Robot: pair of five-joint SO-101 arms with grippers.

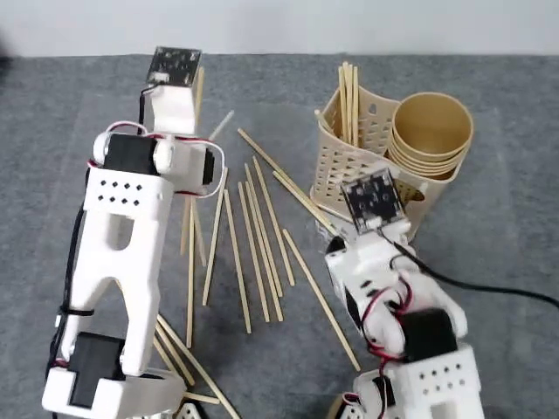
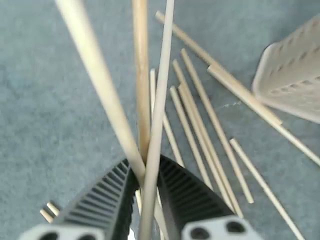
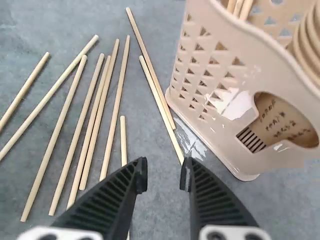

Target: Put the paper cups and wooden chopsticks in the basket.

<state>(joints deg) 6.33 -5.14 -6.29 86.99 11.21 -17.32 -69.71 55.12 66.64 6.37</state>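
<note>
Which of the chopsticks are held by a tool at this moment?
The three chopsticks pinched in the left tool. The loose chopsticks lie flat on the table, and a few more stand in the basket.

Bare mat (image 3: pixel 150 140) ahead of the right claw (image 3: pixel 163 167), basket (image 3: pixel 210 90) close alongside, loose chopsticks (image 3: pixel 116 102) opposite.

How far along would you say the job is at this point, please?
Done: the cups sit stacked in the basket, with a few chopsticks standing beside them. In hand: the left gripper is shut on several sticks; the right gripper is open near the basket. Left: many loose sticks lie on the table.
</note>
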